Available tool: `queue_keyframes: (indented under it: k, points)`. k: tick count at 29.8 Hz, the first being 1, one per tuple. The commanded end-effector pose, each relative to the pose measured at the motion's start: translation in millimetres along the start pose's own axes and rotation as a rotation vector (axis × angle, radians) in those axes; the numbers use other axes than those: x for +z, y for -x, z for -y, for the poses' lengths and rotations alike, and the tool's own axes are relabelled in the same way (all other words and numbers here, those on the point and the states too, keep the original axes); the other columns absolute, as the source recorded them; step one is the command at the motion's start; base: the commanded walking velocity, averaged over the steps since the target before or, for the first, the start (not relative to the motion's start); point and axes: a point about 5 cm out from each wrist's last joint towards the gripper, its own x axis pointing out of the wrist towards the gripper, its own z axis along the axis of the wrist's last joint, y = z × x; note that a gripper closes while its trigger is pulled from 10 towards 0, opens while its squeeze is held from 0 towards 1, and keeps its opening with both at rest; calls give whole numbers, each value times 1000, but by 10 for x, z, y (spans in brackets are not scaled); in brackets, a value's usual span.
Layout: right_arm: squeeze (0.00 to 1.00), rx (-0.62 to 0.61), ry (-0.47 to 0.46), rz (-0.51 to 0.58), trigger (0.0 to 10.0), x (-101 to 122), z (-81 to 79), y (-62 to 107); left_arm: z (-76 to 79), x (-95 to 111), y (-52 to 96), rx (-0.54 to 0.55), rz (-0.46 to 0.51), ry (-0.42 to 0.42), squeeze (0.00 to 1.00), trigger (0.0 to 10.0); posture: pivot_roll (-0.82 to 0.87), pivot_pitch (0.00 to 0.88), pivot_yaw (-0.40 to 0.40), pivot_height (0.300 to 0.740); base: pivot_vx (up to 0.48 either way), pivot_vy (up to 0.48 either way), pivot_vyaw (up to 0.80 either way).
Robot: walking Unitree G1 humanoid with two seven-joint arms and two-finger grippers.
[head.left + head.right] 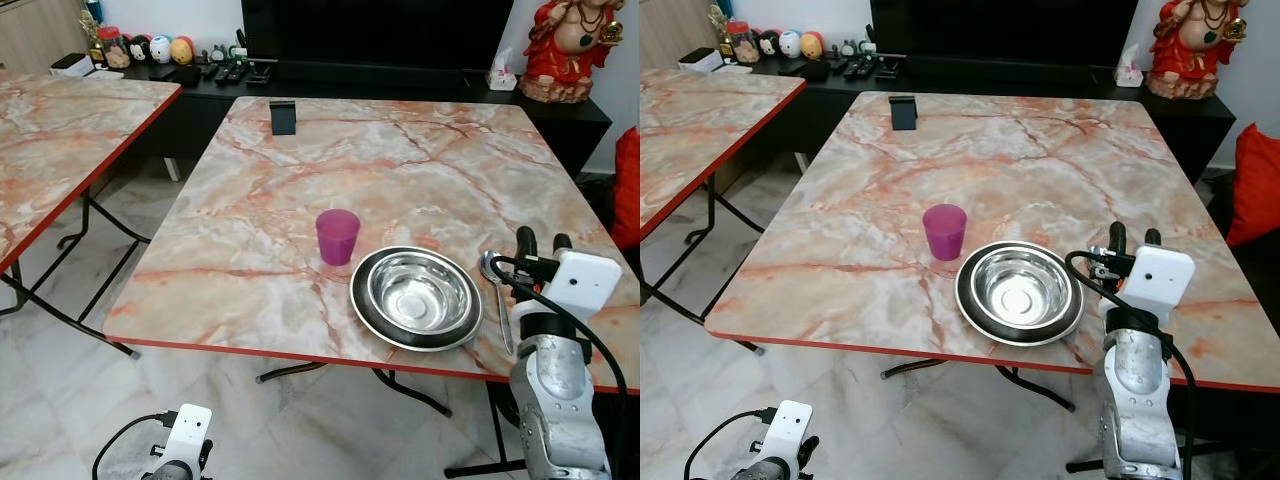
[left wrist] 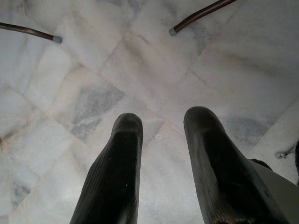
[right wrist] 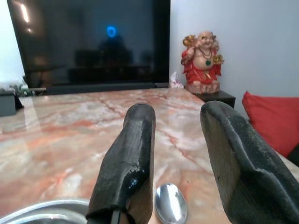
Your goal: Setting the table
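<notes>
Clearly the right gripper (image 1: pixel 541 240) was the one at work: it stood at the near right edge of the marble-patterned table (image 1: pixel 420 160), raised a little above the top, and its two black fingers (image 3: pixel 131 158) were apart with nothing between them. Directly under and slightly ahead of the fingertips lay the spoon (image 1: pixel 496 290). In the right wrist view its bowl (image 3: pixel 171 203) showed low in the gap between the two fingers, so the spoon was already lined up with the opening. From the head camera, the long axis of the spoon ran from the far side toward the near edge of the table, bowl end away from the robot and handle end pointing back to it, just beside the right rim of the steel bowl (image 1: pixel 418 297).

That steel bowl sat inside a dark-rimmed plate (image 1: pixel 364 310), and the purple cup (image 1: pixel 337 237) stood just beside it on the far left side. A small black stand (image 1: pixel 284 117) was well apart, near the far edge.

I judged that the spoon was far nearer to the right arm, and that a straight lowering would bring the fingers across its neck.

The left gripper (image 2: pixel 161 158) hung low beside the table, over the pale tiled floor (image 2: pixel 140 60), fingers also apart and empty.
</notes>
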Motion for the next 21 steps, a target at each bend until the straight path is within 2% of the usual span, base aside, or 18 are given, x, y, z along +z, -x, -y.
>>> queue_keyframes:
  k: [1, 8, 21]
  points:
    - [0, 13, -20, 23, 10000, 73, -56, -19, -7, -53, 12, 9, -22, 8, 0, 10000, 35, 0, -24, 740, 0, 0, 0]
    - [0, 23, -23, 23, 10000, 90, -95, -44, -14, -37, 6, 15, -20, 18, 0, 10000, 32, 0, -23, 740, 0, 0, 0]
    - [0, 13, -24, 31, 10000, 127, -119, -84, -14, -32, 3, 13, -23, 21, 0, 10000, 9, 0, 0, 740, 0, 382, 0]
